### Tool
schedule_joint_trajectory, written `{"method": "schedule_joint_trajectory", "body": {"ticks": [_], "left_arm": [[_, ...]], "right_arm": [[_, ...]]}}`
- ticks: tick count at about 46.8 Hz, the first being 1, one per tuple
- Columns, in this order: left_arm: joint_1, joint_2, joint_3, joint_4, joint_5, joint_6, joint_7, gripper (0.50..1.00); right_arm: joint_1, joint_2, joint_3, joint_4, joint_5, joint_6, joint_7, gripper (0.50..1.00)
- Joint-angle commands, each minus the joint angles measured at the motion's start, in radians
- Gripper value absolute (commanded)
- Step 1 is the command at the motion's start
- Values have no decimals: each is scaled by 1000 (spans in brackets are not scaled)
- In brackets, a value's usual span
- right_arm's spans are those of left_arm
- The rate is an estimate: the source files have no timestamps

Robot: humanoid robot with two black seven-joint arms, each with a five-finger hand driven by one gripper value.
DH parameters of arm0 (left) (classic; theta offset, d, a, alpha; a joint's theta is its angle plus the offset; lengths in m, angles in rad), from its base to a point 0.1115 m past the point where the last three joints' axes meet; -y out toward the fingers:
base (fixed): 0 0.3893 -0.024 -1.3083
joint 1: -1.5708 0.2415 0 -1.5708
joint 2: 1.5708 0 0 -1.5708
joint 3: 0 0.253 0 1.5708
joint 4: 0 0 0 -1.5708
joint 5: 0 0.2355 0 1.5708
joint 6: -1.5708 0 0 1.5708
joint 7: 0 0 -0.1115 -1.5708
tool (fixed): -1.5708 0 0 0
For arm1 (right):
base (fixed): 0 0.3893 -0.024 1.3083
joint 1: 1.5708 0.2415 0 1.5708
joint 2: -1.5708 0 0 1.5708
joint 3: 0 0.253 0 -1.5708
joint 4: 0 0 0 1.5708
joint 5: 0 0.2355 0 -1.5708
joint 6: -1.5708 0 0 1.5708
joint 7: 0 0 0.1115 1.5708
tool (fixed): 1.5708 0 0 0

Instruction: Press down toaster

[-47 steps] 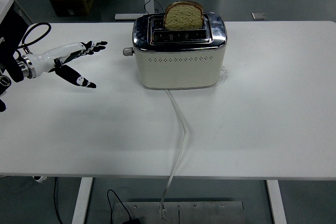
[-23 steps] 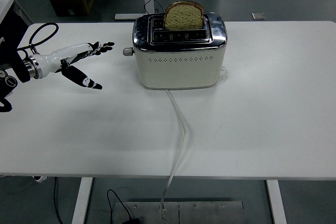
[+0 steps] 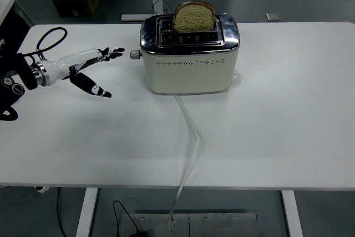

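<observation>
A cream toaster (image 3: 189, 69) with a chrome top stands at the table's back centre. A slice of bread (image 3: 194, 16) sticks up out of its far slot. The lever knob (image 3: 133, 55) juts from the toaster's left end, in its raised position. My left hand (image 3: 95, 65) reaches in from the left with its fingers stretched flat toward the knob and the thumb hanging down. Its fingertips (image 3: 117, 51) stop a short way left of the knob, not touching it. The hand holds nothing.
The toaster's white cord (image 3: 190, 137) runs from its front across the table and over the near edge. A black cable loop (image 3: 50, 40) arcs above my left wrist. The white table (image 3: 277, 115) stretches to the right.
My left hand has moved steadily rightward toward the toaster's lever knob, fingers still extended. The toaster and bread have not moved.
</observation>
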Motion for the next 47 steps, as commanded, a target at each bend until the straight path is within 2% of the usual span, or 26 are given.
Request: {"method": "schedule_joint_trajectory", "body": {"ticks": [1,47], "left_arm": [[1,-8,0,0,0,0,1,1000],[9,-57,37,11,-12,24,2,1000]], "right_arm": [[0,0,0,0,0,0,0,998],[0,0,0,0,0,0,0,998]]}}
